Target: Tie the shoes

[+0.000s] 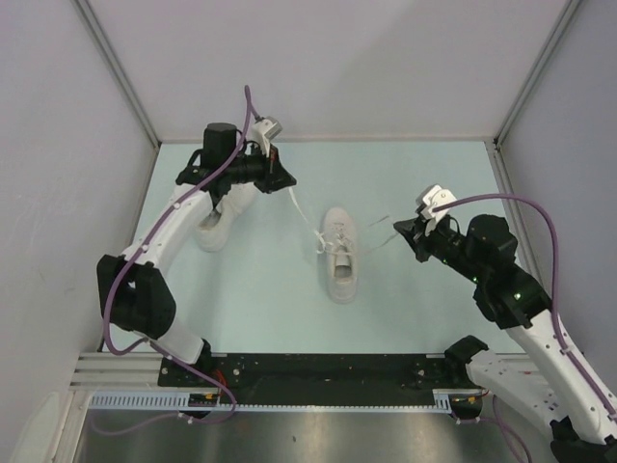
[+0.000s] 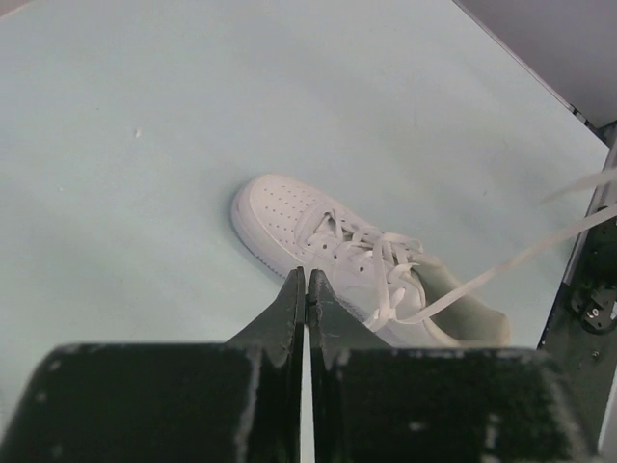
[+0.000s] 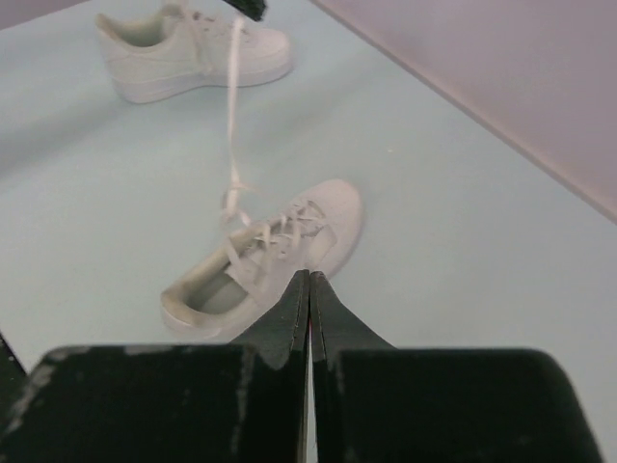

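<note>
Both arms are drawing the laces apart over the small all-white low-top sneaker (image 1: 342,260) at mid-table. The left gripper (image 1: 282,177) is pinching one thin white lace (image 3: 232,106) and the right gripper (image 1: 403,233) is clamping the other lace (image 2: 521,256), each with its jaws pressed tight. No bow is showing, so looping looks undone. The second white sneaker (image 1: 214,230) is lying beside the left arm. The pale blue tabletop (image 1: 434,318) is sitting between plain grey walls (image 1: 366,58).

Two thin white laces (image 1: 297,210) ran tight from the small white lace-up shoe (image 1: 342,265) in the middle, one to the pinched left gripper (image 1: 284,179), one to the pinched right gripper (image 1: 403,231), barring the way like ropes. The pale green table (image 1: 251,309) was open in front of that shoe. A second white shoe (image 1: 214,230) lay under the left arm (image 1: 169,227)
</note>
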Motion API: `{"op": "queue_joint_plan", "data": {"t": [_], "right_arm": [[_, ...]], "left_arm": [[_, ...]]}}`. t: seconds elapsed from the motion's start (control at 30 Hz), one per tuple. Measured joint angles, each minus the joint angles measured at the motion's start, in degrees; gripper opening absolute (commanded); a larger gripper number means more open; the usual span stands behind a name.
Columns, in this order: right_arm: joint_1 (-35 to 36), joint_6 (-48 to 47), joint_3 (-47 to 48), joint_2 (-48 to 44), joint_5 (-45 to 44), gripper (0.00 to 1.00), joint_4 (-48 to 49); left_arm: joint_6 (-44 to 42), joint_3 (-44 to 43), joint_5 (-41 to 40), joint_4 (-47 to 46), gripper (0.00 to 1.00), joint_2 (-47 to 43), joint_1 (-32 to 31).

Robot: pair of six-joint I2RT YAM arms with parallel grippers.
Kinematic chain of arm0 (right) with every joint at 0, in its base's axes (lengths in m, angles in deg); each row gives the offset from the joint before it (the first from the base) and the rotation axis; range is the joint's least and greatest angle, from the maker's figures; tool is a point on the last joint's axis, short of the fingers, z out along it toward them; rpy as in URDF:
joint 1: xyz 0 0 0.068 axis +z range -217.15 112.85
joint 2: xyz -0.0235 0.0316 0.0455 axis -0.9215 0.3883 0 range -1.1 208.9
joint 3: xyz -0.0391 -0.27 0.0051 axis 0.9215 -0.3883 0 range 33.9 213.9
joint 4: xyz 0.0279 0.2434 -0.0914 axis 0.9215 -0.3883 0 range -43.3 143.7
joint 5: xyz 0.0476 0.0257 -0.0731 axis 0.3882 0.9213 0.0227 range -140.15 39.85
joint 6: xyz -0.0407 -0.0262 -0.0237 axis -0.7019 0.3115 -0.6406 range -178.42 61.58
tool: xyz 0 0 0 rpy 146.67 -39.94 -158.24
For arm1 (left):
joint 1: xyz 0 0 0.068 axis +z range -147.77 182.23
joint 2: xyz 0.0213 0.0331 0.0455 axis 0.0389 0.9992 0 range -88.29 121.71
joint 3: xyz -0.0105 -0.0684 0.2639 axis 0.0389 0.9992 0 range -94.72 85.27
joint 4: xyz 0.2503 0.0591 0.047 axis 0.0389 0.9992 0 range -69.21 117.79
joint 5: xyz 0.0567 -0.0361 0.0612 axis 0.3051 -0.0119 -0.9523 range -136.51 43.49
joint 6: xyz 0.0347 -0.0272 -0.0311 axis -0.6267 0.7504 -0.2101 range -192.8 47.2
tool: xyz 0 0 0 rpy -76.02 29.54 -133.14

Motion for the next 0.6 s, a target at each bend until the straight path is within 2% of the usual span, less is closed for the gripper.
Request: {"op": "queue_joint_plan", "data": {"t": [0.6], "right_arm": [[-15.67, -1.62, -2.08, -11.82, -14.05, 0.00, -5.27]], "left_arm": [[-2.27, -5.31, -1.42, 2.27, 0.00, 1.88, 0.57]]}}
